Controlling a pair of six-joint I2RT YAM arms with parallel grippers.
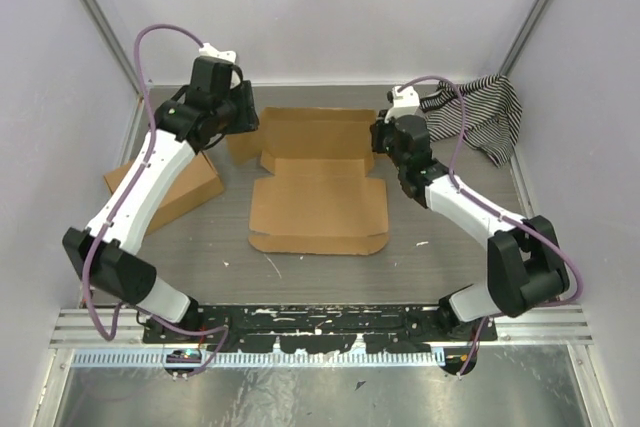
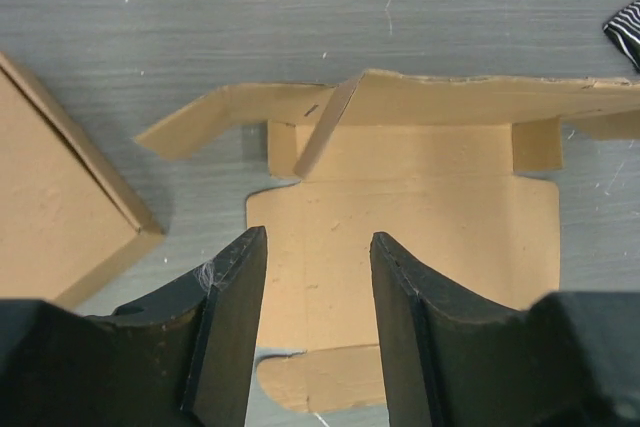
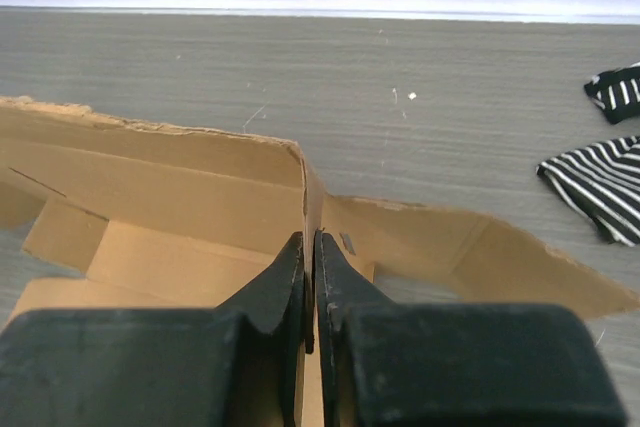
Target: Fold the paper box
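The paper box [image 1: 318, 205] is a brown die-cut mailer lying mostly flat mid-table, with its back wall and side flaps partly raised. My right gripper [image 1: 384, 139] is at its back right corner. In the right wrist view the gripper [image 3: 310, 239] is shut on an upright side flap [image 3: 312, 182] of the paper box, beside the raised back wall [image 3: 150, 182]. My left gripper [image 1: 247, 117] hovers over the back left part. In the left wrist view it [image 2: 318, 237] is open and empty above the paper box [image 2: 430, 217], where one flap [image 2: 325, 127] stands tilted.
A squarer brown cardboard box [image 1: 190, 185] lies at the left, partly under my left arm, and also shows in the left wrist view [image 2: 55, 217]. A black-and-white striped cloth [image 1: 492, 112] lies at the back right. Grey walls close in the table.
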